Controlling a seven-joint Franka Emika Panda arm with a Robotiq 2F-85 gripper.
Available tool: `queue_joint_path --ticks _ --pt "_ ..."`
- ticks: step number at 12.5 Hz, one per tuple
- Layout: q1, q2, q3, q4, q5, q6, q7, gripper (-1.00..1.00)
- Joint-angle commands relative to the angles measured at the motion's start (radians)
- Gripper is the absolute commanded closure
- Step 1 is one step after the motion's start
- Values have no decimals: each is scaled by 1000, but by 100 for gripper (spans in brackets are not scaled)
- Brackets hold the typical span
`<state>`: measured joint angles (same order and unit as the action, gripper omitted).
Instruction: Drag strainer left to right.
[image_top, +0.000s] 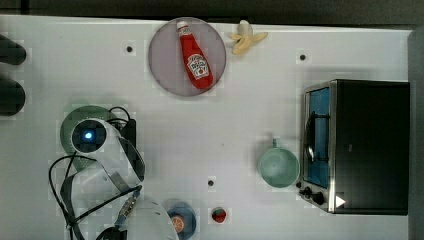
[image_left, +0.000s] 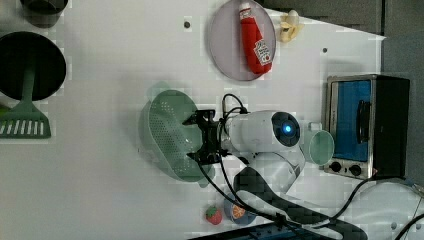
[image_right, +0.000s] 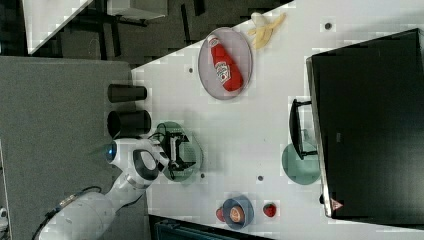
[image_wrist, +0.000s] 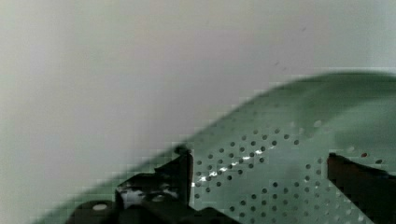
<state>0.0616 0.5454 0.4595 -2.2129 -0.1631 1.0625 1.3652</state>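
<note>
The strainer (image_left: 167, 132) sits on the white table (image_top: 250, 120) at the top view's left, mostly hidden there beneath the arm's white wrist, with only a mint rim (image_top: 75, 117) peeking out. The left view shows its whole oval bowl and dotted holes, and the gripper (image_left: 202, 137) reaching into the side nearest the arm. The wrist view shows the perforated floor (image_wrist: 271, 186) between two dark fingers (image_wrist: 180, 170) standing wide apart, with nothing between them but the bowl.

The grey plate (image_top: 187, 56) at the table's far edge carries a red ketchup bottle (image_top: 194, 56) lying flat; a peeled banana (image_top: 246, 40) lies just beside it. A mint cup (image_top: 278, 167) stands near the toaster oven (image_top: 360, 145) at the top view's right. A small blue bowl (image_right: 237, 211) holds an orange piece, a strawberry (image_right: 270, 209) near it. The left view adds a green spatula (image_left: 26, 115).
</note>
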Motion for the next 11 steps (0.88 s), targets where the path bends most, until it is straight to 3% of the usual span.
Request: queue_joint_path --ticks 1,11 --pt "10 -21 -27 -28 -38 25 32 -100" --pt "-50 -123 -152 -125 -39 26 -104 -100"
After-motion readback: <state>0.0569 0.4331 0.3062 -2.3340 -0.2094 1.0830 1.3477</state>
